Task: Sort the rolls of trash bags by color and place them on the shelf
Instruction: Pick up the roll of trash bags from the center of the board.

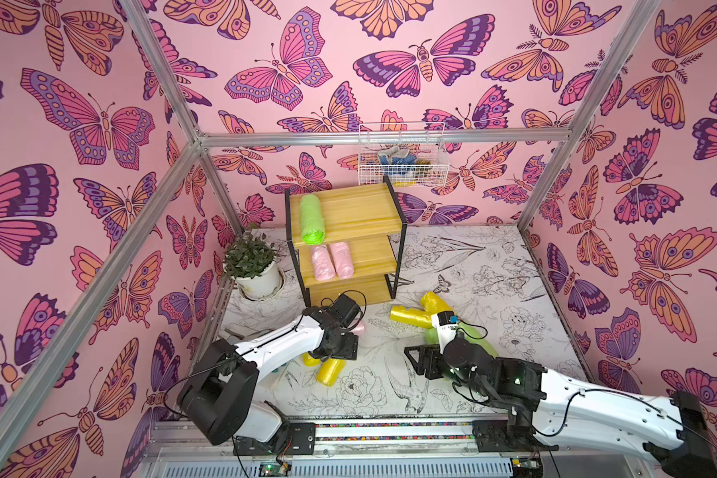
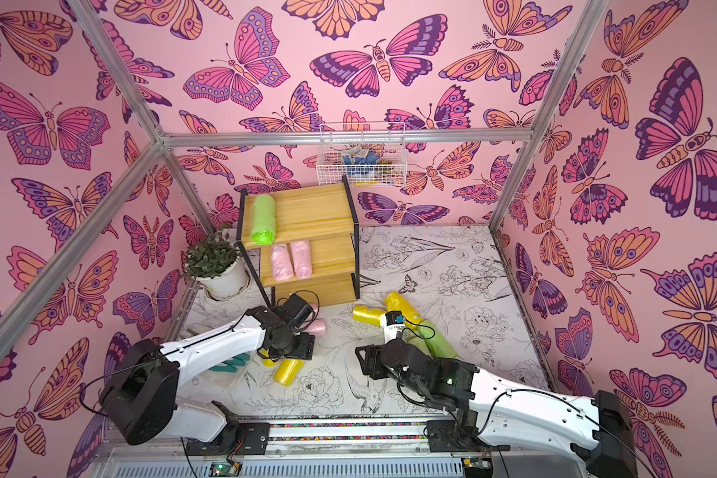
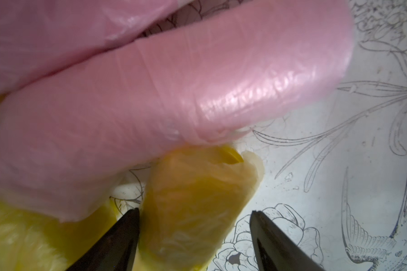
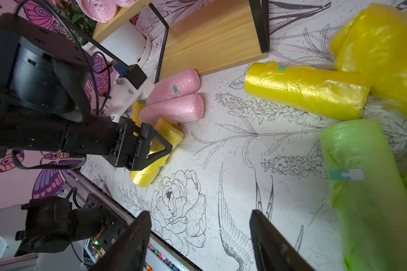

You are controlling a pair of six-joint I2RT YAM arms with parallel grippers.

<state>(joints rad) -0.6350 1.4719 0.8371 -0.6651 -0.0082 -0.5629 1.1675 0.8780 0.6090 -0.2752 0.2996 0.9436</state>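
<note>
The shelf [image 1: 357, 209] stands at the back with a green roll [image 1: 312, 221] on its top board and two pink rolls [image 1: 323, 263] on the middle one. My left gripper [image 3: 194, 212] is open astride a yellow roll [image 3: 193, 199] on the mat; one finger touches it and a gap shows at the other. Two pink rolls [image 4: 174, 109] lie across just beyond, by the shelf's foot. My right gripper [image 4: 200, 212] is open and empty over the mat. Beside it lie green rolls [image 4: 367, 187] and two yellow rolls [image 4: 303, 89].
A potted plant [image 1: 255, 269] stands left of the shelf. A white wire basket [image 1: 402, 159] hangs on the back wall. A teal object [image 2: 228, 364] lies under the left arm. Another yellow roll [image 1: 309, 359] is partly hidden under the left wrist.
</note>
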